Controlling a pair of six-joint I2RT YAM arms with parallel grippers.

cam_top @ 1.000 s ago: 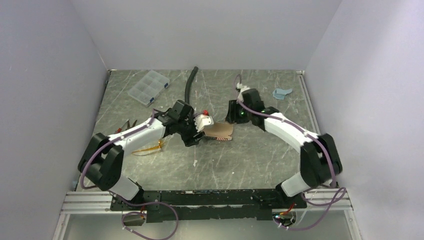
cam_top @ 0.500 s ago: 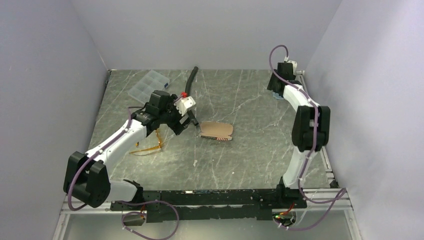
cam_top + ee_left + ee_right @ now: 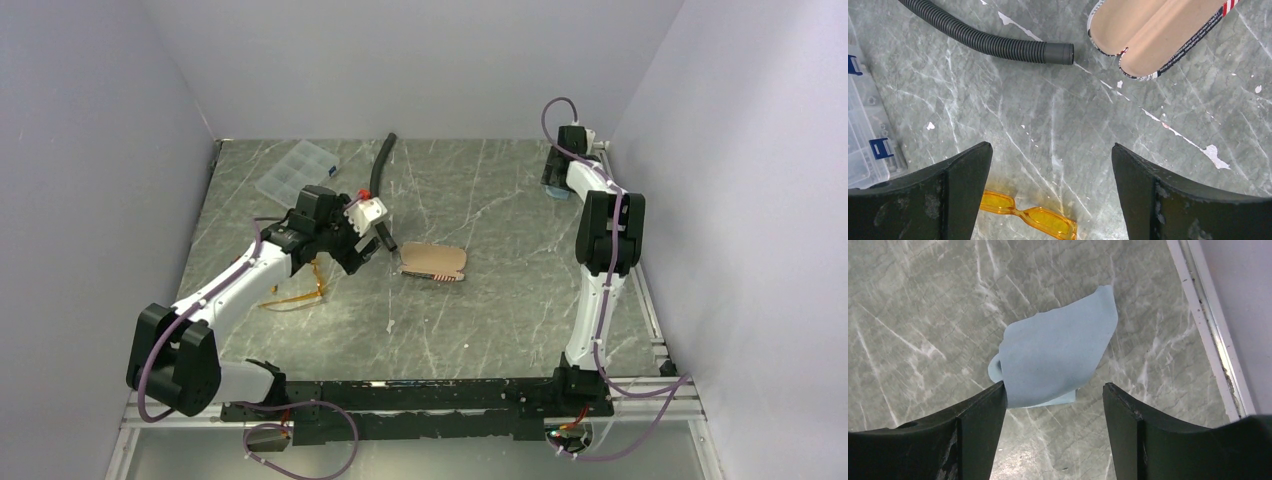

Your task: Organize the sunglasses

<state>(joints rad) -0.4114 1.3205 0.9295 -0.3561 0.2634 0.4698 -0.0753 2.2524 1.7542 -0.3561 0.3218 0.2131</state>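
Our left gripper (image 3: 1050, 147) hangs wide open and empty above the sunglasses (image 3: 1030, 215), which lie on the table (image 3: 1048, 100) short of the pouch (image 3: 1148, 30), apparently lining up a pickup. Our right gripper (image 3: 1054, 385), jaws apart and holding nothing, hovers at the blue cloth (image 3: 1058, 355).

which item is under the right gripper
the small light-blue cloth near the far right rail; the amber-lensed sunglasses lie by the left gripper

This was a robotics lab cell: a grey marbled bench (image 3: 500, 320) boxed in by plain pale walls (image 3: 420, 60), left arm (image 3: 240, 275) and right arm (image 3: 610, 230) bolted to a rail (image 3: 420, 393) at its near edge.
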